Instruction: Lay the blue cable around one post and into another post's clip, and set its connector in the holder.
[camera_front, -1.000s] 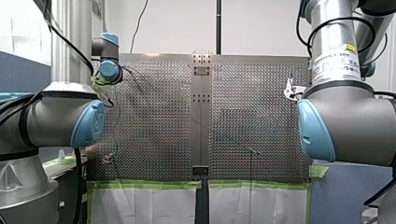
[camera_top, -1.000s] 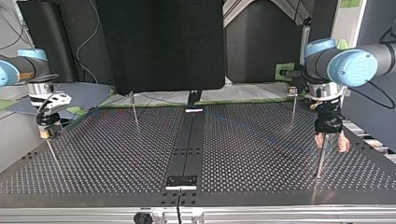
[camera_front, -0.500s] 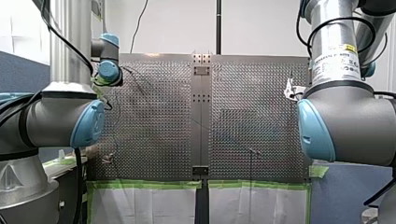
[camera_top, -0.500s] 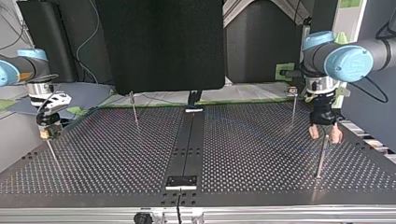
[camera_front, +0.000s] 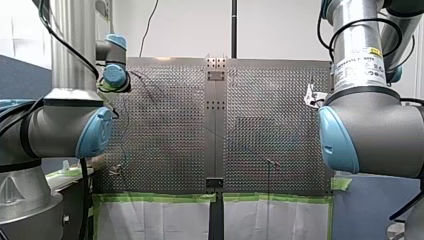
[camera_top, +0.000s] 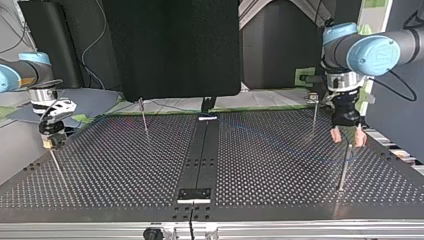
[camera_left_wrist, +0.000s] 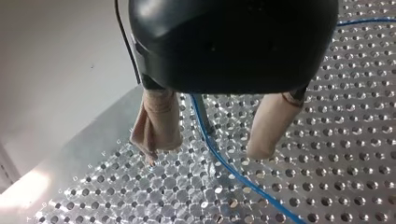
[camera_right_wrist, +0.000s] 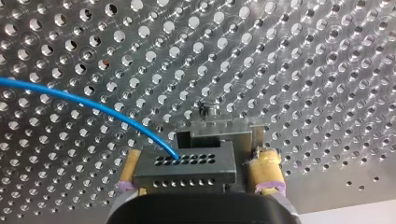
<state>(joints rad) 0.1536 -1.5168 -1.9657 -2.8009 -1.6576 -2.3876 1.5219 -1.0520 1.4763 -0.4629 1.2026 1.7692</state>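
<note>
Perforated metal table (camera_top: 125, 165) fills the lower half of the top view; a black centre strip (camera_top: 200, 155) runs down its middle. At the right of that frame my left claw (camera_top: 348, 136) hangs directly over a thin upright post (camera_top: 343, 172), near the table's right edge. In the left wrist view its beige-padded fingers (camera_left_wrist: 156, 123) stand wide apart and grip nothing; the blue cable (camera_left_wrist: 233, 172) runs over the table and passes between them, close beside the post's top; whether cable and post touch cannot be told. At the left of the top view my right claw (camera_top: 51, 134) is low over the table's left edge. In the right wrist view its yellow pads (camera_right_wrist: 264, 163) are closed on the two ends of a black connector (camera_right_wrist: 187, 170); the cable enters the connector's face among two rows of small holes and curves away across the table. A metal holder (camera_right_wrist: 217, 131) sits just ahead of the connector, touching or nearly so; whether the connector is seated in it cannot be told.
</note>
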